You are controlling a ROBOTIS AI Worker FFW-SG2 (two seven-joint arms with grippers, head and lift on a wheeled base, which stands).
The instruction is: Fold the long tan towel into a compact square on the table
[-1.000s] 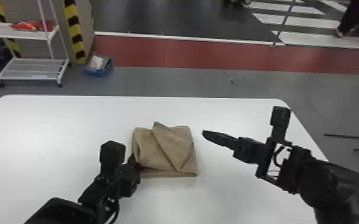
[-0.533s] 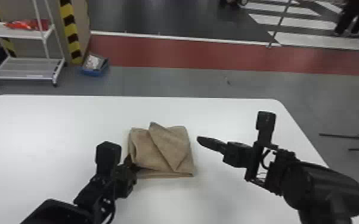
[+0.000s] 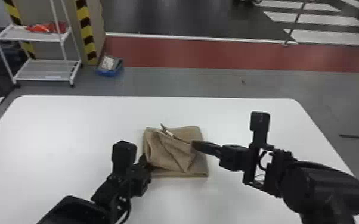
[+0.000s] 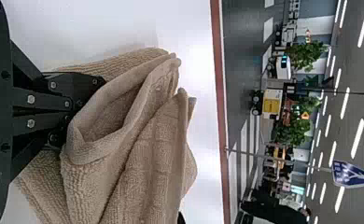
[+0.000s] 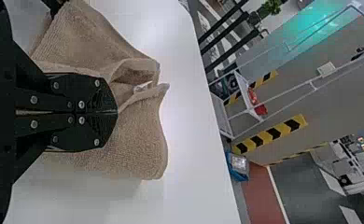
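In the head view my left gripper [image 3: 146, 163] is at the tan towel's near left edge, and my right gripper [image 3: 196, 145] is over its right part. The tan towel [image 3: 173, 153] lies folded at mid-table, its upper layer bunched, with a raised peak at the far side. The left wrist view shows my left gripper [image 4: 89, 109] shut on a thick fold of the towel [image 4: 147, 154]; cloth hides one finger. In the right wrist view my right gripper [image 5: 117, 112] is shut, fingertips together over the towel [image 5: 138, 140], just beside an open fold.
The white table [image 3: 77, 128] surrounds the towel, with bare surface to the left and beyond. Past its far edge stand a white shelf rack [image 3: 46, 70] and a blue bin [image 3: 110, 70] on the floor. A thin dark stand leg [image 3: 357, 136] lies off to the right.
My right gripper has moved left from beside the towel to over its right part. The towel's upper layer has shifted and wrinkled, its peak now narrower. My left gripper stays at the left edge.
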